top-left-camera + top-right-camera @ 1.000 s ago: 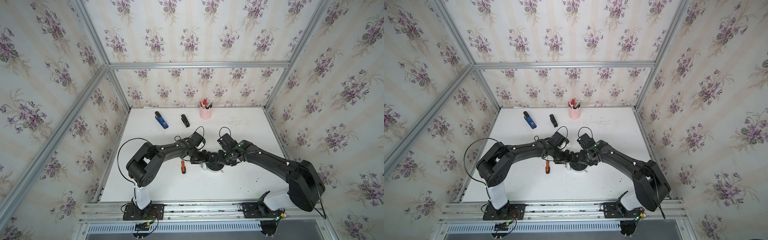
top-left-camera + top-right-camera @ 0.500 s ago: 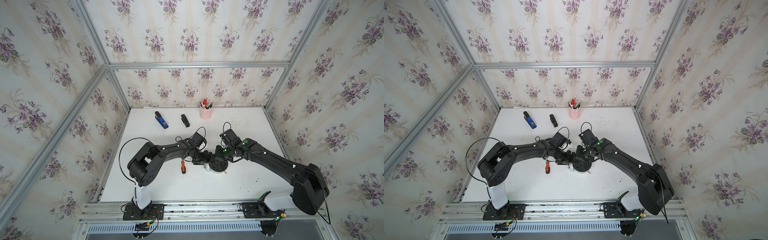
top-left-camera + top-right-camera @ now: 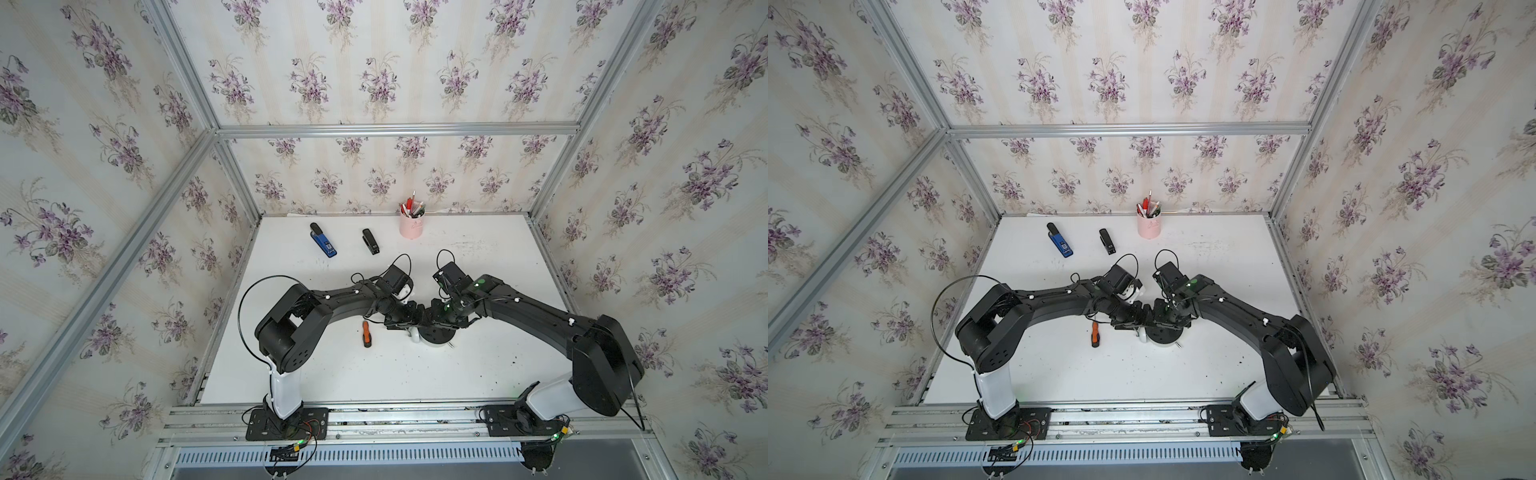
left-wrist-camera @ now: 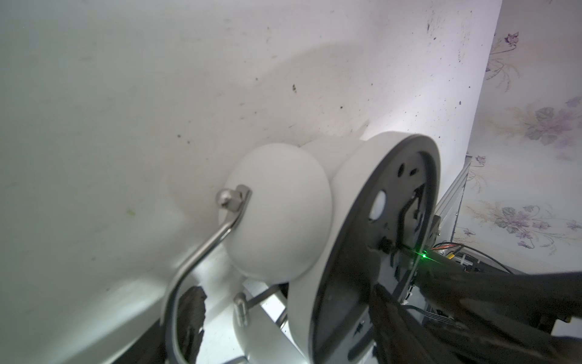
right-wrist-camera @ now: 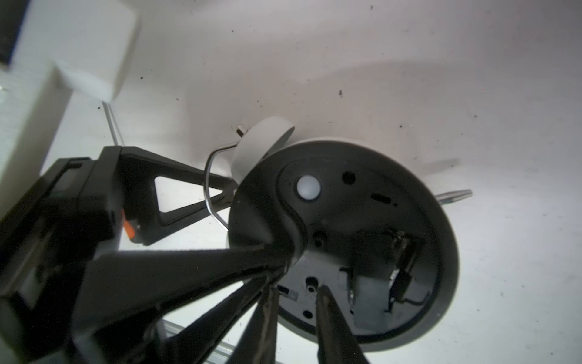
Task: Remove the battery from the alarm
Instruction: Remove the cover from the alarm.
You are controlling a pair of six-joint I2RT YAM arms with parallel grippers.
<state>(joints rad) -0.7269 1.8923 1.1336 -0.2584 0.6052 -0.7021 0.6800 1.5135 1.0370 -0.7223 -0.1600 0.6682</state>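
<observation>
The alarm (image 3: 435,336) lies tilted on the table with its round black back (image 5: 346,201) turned up, and it shows in both top views (image 3: 1163,336). My left gripper (image 4: 289,315) is shut on its body, one finger (image 5: 195,264) across the black back and the other finger (image 5: 189,201) on the bell side by the wire handle. My right gripper (image 5: 296,290) hovers over the back with its jaws a little apart and nothing between them. Beside its tips the battery compartment (image 5: 378,277) stands uncovered. The battery is still in it.
An orange-and-black screwdriver (image 3: 366,333) lies just left of the alarm. At the back stand a pink pen cup (image 3: 411,226), a black stapler (image 3: 370,242) and a blue device (image 3: 323,241). Both arms meet at mid-table.
The right gripper's jaws have parted slightly and its wrist has shifted over the alarm's back. The left gripper has kept its hold on the alarm.
</observation>
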